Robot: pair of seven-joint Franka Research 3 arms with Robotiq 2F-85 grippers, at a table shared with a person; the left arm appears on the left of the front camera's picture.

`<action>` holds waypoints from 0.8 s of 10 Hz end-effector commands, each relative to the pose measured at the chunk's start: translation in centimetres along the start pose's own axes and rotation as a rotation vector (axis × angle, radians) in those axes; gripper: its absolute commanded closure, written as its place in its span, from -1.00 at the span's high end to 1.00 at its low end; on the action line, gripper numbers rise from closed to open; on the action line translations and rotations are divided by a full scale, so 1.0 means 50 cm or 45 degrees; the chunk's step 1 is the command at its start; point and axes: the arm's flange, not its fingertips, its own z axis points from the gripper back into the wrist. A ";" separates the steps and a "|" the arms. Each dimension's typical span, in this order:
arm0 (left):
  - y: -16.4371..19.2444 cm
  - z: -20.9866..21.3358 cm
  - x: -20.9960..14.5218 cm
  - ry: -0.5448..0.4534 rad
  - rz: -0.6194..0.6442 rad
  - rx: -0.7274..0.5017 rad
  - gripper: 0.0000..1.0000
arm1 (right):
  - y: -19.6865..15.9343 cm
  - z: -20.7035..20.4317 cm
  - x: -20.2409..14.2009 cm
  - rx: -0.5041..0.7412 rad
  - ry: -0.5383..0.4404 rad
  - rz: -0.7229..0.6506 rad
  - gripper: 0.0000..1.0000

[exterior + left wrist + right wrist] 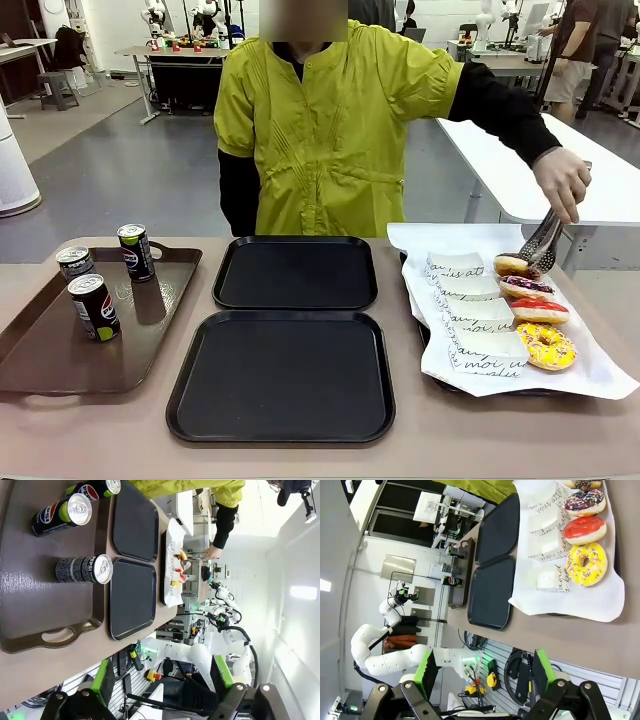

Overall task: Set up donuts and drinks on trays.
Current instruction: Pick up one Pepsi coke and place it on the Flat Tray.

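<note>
Holds left fingers (105,680) and right fingers (426,672) spread, empty, off the desk (480,430) — apparently giving room to the person's hand (562,180), working tongs (540,240) at a donut (515,265) on the paper-lined tray (595,365). Leaves black trays (280,375) bare mid-desk, soda cans (95,305) upright on the brown tray (50,350).

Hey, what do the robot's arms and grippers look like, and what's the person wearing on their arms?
The left gripper and right gripper are black, two-fingered, with bright green pads. The left arm and right arm are smooth, rounded white segments. The person wears a yellow-green top over long black sleeves.
</note>
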 end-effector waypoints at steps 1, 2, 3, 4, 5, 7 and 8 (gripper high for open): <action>-0.001 -0.001 0.000 -0.021 0.023 0.006 1.00 | -0.001 0.002 -0.001 0.012 -0.003 0.006 1.00; -0.001 -0.001 0.000 -0.021 0.023 0.006 1.00 | -0.001 0.002 -0.001 0.012 -0.003 0.006 1.00; -0.001 -0.001 0.000 -0.021 0.023 0.006 1.00 | -0.001 0.002 -0.001 0.012 -0.003 0.006 1.00; -0.001 -0.001 0.000 -0.021 0.023 0.006 1.00 | -0.001 0.002 -0.001 0.012 -0.003 0.006 1.00; -0.001 -0.001 0.000 -0.021 0.023 0.006 1.00 | -0.001 0.002 -0.001 0.012 -0.003 0.006 1.00; -0.001 -0.001 0.000 -0.021 0.023 0.006 1.00 | -0.001 0.002 -0.001 0.012 -0.003 0.006 1.00; -0.001 -0.001 0.000 -0.021 0.023 0.006 1.00 | -0.001 0.002 -0.001 0.012 -0.003 0.006 1.00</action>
